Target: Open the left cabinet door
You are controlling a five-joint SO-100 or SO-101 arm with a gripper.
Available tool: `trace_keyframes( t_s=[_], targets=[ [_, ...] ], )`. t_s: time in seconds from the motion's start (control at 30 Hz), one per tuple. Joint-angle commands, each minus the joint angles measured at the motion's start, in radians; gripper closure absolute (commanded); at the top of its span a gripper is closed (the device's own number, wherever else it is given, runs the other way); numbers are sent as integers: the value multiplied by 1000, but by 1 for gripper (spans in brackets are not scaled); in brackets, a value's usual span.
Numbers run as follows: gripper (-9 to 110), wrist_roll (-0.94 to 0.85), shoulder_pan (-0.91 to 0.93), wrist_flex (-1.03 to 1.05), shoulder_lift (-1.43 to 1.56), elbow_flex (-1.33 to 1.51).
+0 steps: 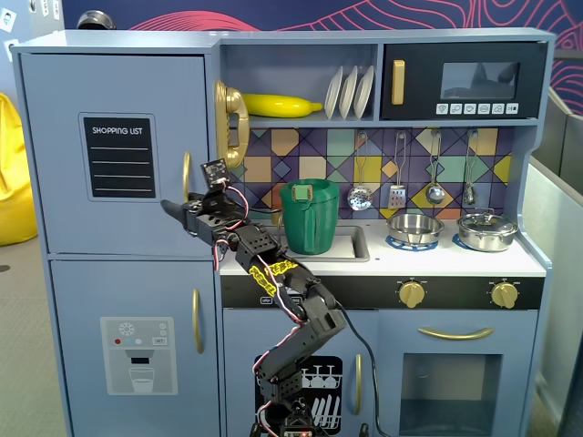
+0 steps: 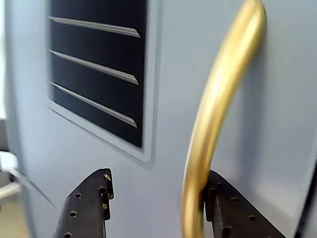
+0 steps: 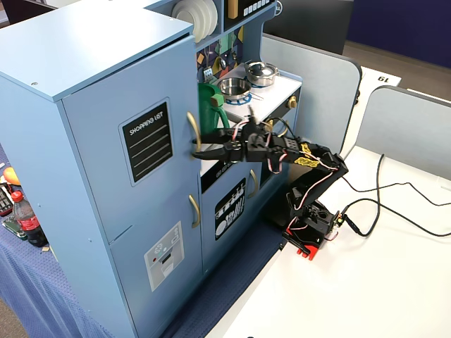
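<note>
The left cabinet door (image 1: 118,91) is blue-grey, with a black "SHOPPING LIST" chalkboard (image 1: 118,157) and a vertical gold handle (image 1: 186,177). It looks closed in both fixed views; the door (image 3: 99,127) and its handle (image 3: 192,130) also show in the other one. My gripper (image 1: 178,208) is at the lower part of the handle, as the other fixed view shows too (image 3: 199,149). In the wrist view the gripper (image 2: 158,176) is open and straddles the handle (image 2: 218,99). The right finger (image 2: 233,208) touches it. The left finger (image 2: 89,203) is apart, in front of the door face.
Below is the blue door with the white ice-dispenser panel (image 1: 137,341). A green pitcher (image 1: 309,217) stands in the sink just right of the arm. A yellow toy phone (image 1: 232,123) hangs beside the door. The arm's base (image 3: 310,232) stands on a white table with cables.
</note>
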Motion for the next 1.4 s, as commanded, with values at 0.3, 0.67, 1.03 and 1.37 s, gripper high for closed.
trace_keyframes(
  t_s=[0.3, 0.67, 1.03, 1.37],
  targets=[
    [87, 58, 49, 463, 433, 46],
    [101, 106, 362, 505, 336, 11],
    [101, -43, 199, 150, 69, 12],
    [101, -127, -161, 282, 161, 11]
  ],
)
